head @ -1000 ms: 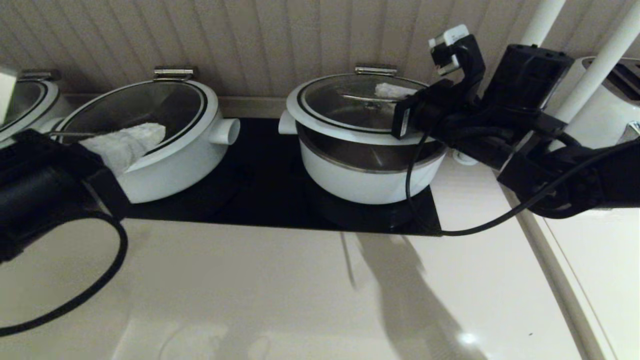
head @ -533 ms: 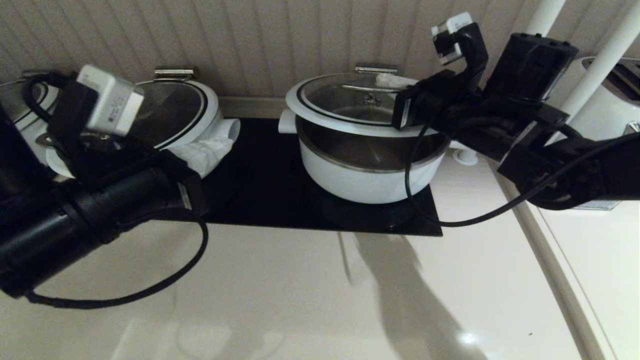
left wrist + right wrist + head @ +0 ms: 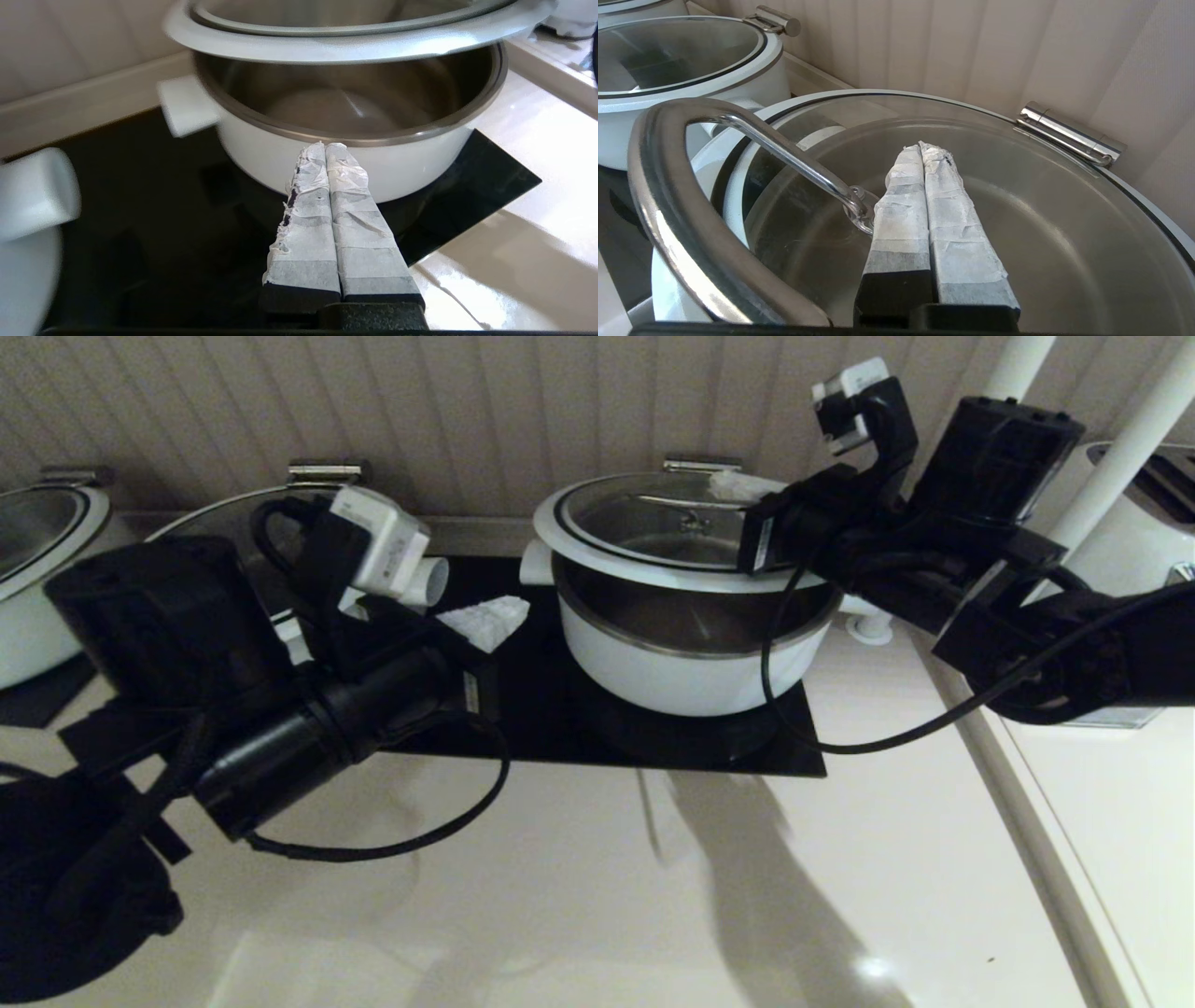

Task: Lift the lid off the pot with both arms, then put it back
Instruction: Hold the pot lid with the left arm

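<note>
The white pot stands on the black cooktop, its steel inside showing. The glass lid is tilted, its front rim raised off the pot and its back edge at the steel hinge bracket. My right gripper is shut, its taped fingers lying over the glass beside the foot of the steel bar handle. My left gripper is shut and empty, low over the cooktop just left of the pot. In the left wrist view its tips point at the pot wall, under the lid rim.
A second white pot's stub handle shows behind my left arm. A third pot stands far left. The black cooktop ends at the pale counter. A white appliance and two white poles stand at the right. A ribbed wall is close behind.
My left arm has swung right from the second white pot to beside the task's pot. The lid's front edge has risen a little with my right gripper.
</note>
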Robot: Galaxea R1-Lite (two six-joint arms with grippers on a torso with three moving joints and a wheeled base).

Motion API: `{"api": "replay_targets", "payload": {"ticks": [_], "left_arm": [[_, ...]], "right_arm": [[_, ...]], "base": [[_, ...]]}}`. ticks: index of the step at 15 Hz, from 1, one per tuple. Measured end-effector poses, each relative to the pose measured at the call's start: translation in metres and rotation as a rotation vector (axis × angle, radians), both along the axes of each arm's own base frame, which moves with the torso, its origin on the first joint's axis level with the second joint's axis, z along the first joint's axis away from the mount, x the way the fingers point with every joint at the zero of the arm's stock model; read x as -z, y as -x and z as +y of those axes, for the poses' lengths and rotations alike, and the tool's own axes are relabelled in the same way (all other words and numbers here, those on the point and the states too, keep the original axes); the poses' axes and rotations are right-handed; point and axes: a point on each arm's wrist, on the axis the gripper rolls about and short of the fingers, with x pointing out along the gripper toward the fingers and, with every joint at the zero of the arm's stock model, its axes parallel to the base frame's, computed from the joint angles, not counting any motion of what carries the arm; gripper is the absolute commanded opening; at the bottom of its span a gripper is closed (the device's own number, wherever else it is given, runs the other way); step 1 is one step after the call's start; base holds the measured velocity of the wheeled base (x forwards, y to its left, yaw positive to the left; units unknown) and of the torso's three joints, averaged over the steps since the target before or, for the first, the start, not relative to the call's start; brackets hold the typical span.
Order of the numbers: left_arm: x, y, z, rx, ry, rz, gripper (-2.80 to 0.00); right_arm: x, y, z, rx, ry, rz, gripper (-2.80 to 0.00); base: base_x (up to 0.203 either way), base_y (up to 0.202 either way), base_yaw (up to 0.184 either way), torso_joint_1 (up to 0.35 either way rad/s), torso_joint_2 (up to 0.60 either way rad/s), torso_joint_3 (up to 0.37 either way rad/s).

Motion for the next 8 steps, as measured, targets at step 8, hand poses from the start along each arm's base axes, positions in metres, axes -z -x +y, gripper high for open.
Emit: {"api": "replay_targets", "payload": {"ticks": [8], "left_arm": [[0.026,-0.036,-0.029,0.006,0.024,-0.039,-2.8]], "right_arm": [[0.0,-0.001,0.0,0.006,-0.001,0.001,-2.8]], "base": [[0.0,0.0,0.0,0.0,0.0,0.0]]}}
